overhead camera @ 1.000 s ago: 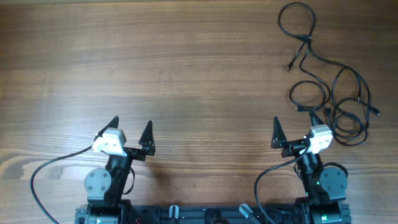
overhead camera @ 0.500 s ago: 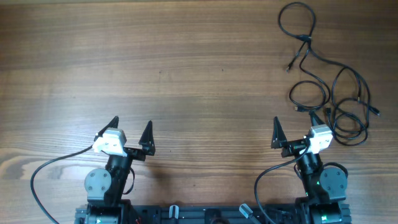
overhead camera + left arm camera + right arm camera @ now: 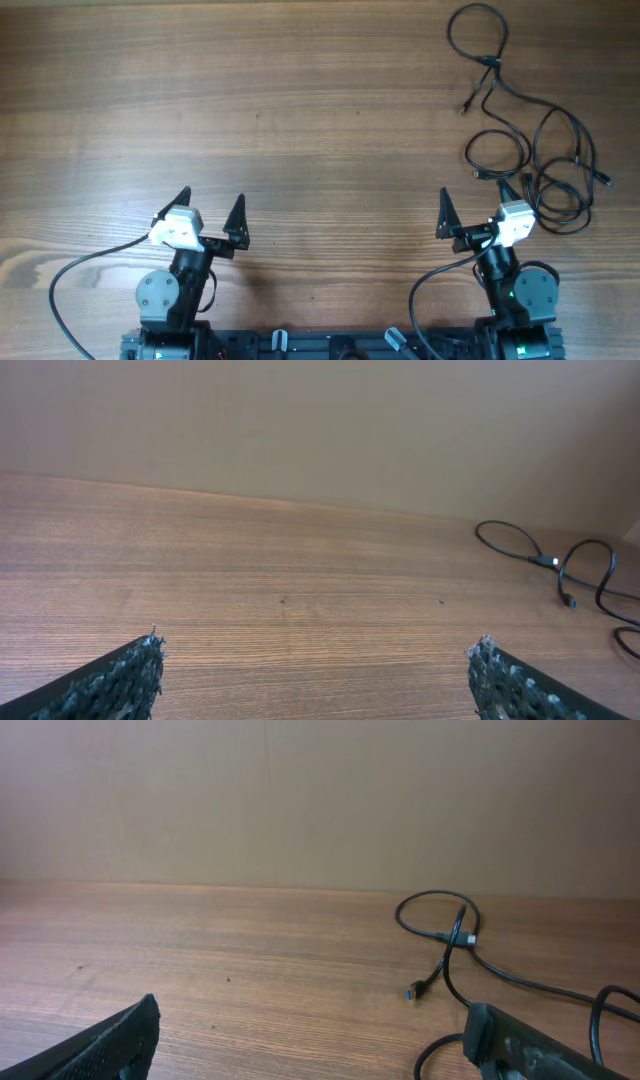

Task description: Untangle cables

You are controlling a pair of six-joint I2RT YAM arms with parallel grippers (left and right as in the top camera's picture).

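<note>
The cables point(image 3: 530, 150) are thin black cords tangled in loops at the far right of the wooden table, with small plugs at loose ends. They also show in the right wrist view point(image 3: 455, 945) and at the right edge of the left wrist view point(image 3: 560, 565). My right gripper point(image 3: 475, 208) is open and empty, just left of the tangle's near loops. My left gripper point(image 3: 210, 208) is open and empty, far to the left of the cables.
Thin black wires point(image 3: 70, 280) run from the grippers' wrists back toward the near edge. A plain beige wall point(image 3: 320, 800) stands behind the table's far edge. The wooden table point(image 3: 300, 120) is bare across the middle and left.
</note>
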